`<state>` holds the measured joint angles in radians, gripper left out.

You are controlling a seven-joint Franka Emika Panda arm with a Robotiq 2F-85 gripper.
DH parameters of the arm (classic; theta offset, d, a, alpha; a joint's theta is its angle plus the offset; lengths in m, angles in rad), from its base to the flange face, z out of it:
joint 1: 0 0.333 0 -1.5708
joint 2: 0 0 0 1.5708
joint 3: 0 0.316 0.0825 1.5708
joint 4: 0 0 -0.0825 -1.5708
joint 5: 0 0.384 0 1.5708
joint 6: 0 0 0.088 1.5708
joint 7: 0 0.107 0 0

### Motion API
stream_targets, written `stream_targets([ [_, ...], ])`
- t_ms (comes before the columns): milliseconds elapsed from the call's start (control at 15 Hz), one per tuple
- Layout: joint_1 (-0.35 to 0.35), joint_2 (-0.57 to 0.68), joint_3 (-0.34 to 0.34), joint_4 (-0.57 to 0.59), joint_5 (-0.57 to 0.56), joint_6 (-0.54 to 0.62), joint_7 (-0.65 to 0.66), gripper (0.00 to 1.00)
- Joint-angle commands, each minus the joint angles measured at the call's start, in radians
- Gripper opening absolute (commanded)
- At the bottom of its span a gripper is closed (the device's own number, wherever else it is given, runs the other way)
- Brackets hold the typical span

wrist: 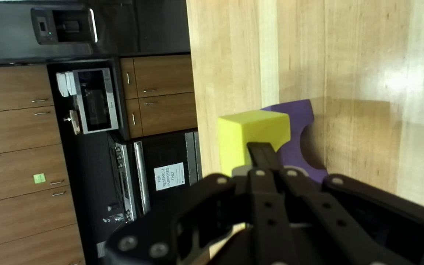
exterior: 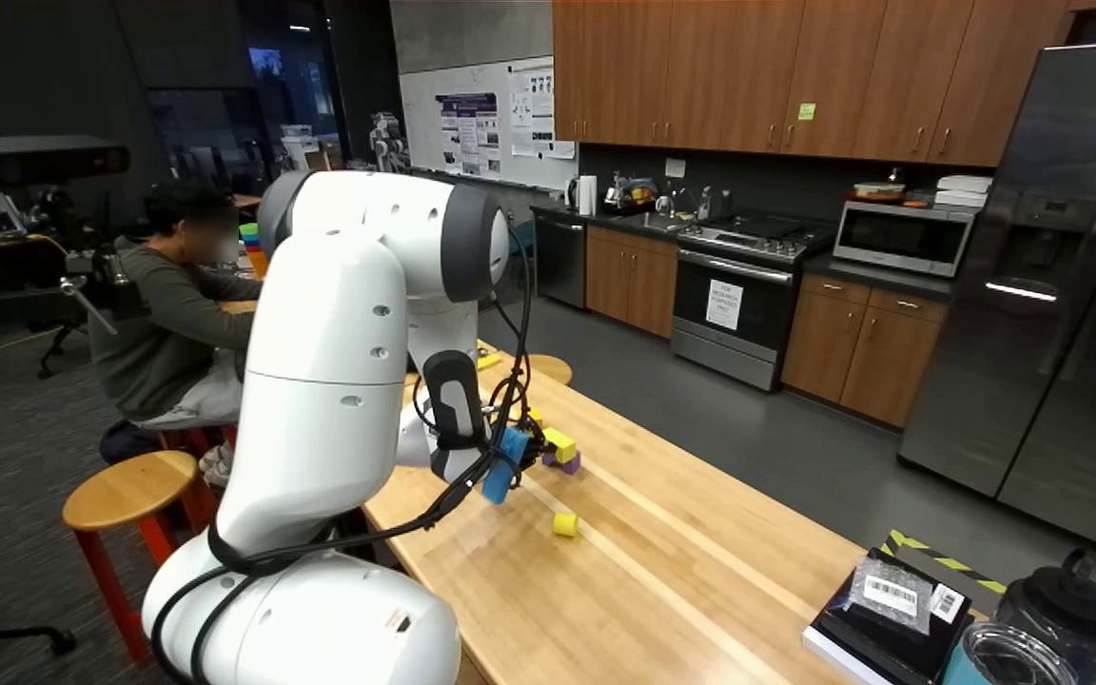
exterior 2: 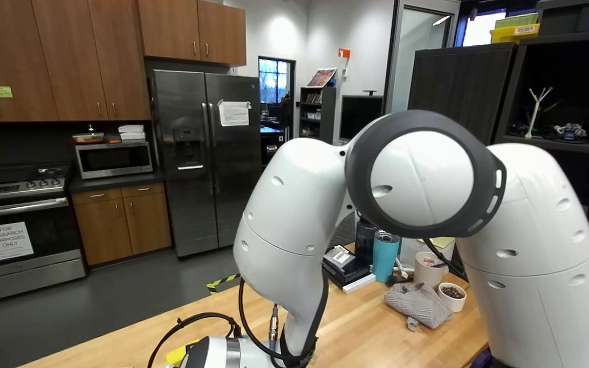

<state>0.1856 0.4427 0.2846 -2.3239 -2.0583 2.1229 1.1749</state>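
The jaws are clenched, just beside the yellow block (wrist: pixel 244 136); touching or not, I cannot tell. The block rests on the purple arch (wrist: pixel 292 147). Apart on the desk (wrist: pixel 366 48) is a yellow cylinder (exterior: pixel 565 524); beyond stands the oven (exterior: pixel 762 325).

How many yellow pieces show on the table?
4 in an exterior view: a block on the purple arch, a separate cylinder, a partly hidden piece beyond, another piece farther off. The arm may hide more.
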Motion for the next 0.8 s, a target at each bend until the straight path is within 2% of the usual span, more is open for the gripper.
stream_targets([
  [0,-0.013,0.000,-0.004,0.007,-0.027,0.021,-0.011,0.00],
  [733,-0.012,0.001,-0.005,0.015,-0.025,0.018,-0.017,0.00],
])
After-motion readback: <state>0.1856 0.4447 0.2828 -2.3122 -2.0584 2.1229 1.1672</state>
